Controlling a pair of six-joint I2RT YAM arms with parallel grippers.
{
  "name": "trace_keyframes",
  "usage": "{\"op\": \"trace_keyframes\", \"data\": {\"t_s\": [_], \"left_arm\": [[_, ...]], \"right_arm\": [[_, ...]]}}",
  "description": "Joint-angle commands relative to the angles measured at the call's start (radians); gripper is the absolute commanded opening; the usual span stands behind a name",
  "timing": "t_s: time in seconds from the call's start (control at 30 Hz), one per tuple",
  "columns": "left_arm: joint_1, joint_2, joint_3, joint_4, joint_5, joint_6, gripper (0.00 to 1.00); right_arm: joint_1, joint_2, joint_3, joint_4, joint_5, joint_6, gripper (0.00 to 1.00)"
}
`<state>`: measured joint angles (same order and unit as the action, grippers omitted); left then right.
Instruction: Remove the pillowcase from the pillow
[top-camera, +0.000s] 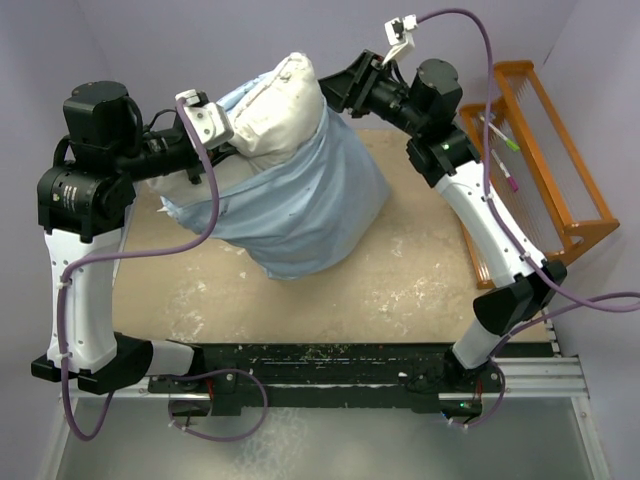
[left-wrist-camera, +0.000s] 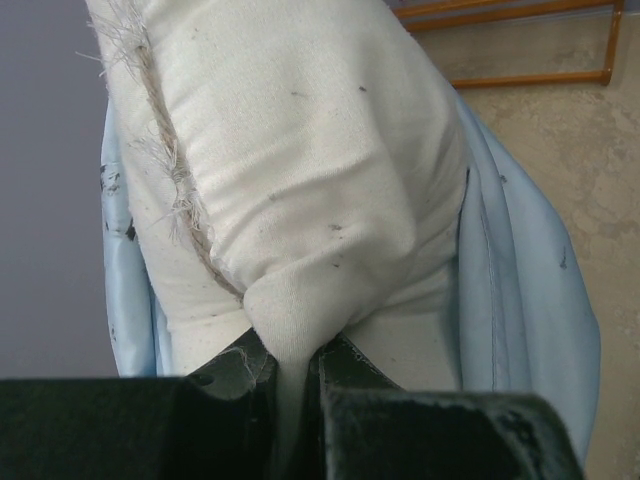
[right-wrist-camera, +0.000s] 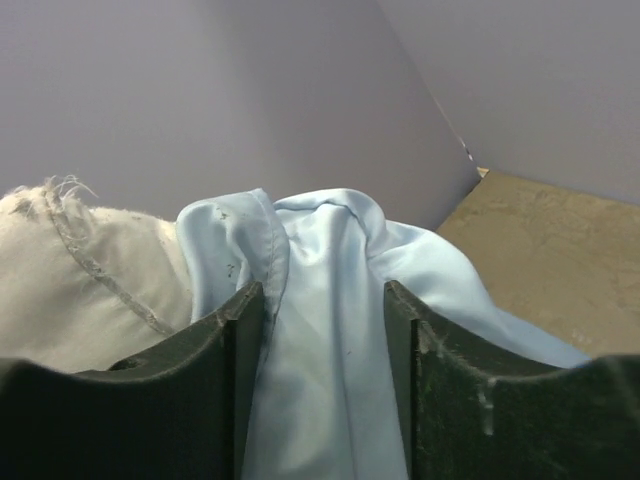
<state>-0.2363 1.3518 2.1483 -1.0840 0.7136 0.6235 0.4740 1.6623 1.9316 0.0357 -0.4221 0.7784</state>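
**Left tool** (left-wrist-camera: 295, 362): clamped on a pinched fold of the big, plump, off-white stuffed pillow (left-wrist-camera: 300, 150). In your left wrist view the fold is squeezed thin between the two dark fingers (left-wrist-camera: 235, 375). A frayed seam runs up the cushion, away from the tool and to its left. The pale light-blue, thin, wrinkled fabric pillowcase (left-wrist-camera: 520, 280) hangs on both sides of the pillow, past the fingertips.

**Between the tools, overhead view:** the pillow (top-camera: 285, 100) sticks out of the open mouth of the pillowcase (top-camera: 300, 200), upper end bare and the rest covered. The bundle is held up between the two tools. Its lower end hangs down toward the mottled beige desk (top-camera: 420, 270); you cannot tell whether it touches.

**Right tool** (right-wrist-camera: 325, 310): fingers stand apart, on the far side of the bundle from the left tool. Blue pillowcase cloth (right-wrist-camera: 330, 260) lies in the gap, with its hemmed edge against the left-hand finger (right-wrist-camera: 245, 330). The cloth looks loose, not pinched. The pillow's stitched edge (right-wrist-camera: 80, 290) shows just outside that finger.

**Beyond the right arm:** an orange wire rack (top-camera: 560, 160) stands at the desk's edge, well apart from the bundle.
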Motion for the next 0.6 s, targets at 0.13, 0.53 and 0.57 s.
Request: {"op": "trace_keyframes", "data": {"t_s": [0.13,0.53,0.57], "left_arm": [[0.003,-0.013,-0.004,0.009,-0.003,0.017,0.0],[0.003,-0.054,0.017,0.041,-0.025,0.053,0.0],[0.003,-0.057,0.017,0.041,-0.026,0.059,0.0]], "right_arm": [[0.01,-0.023,0.006,0.042,-0.086,0.016,0.12],[-0.141,-0.12,-0.249,0.025,0.039,-0.008,0.0],[-0.152,-0.131,-0.286,0.036,0.045,-0.007,0.0]]}}
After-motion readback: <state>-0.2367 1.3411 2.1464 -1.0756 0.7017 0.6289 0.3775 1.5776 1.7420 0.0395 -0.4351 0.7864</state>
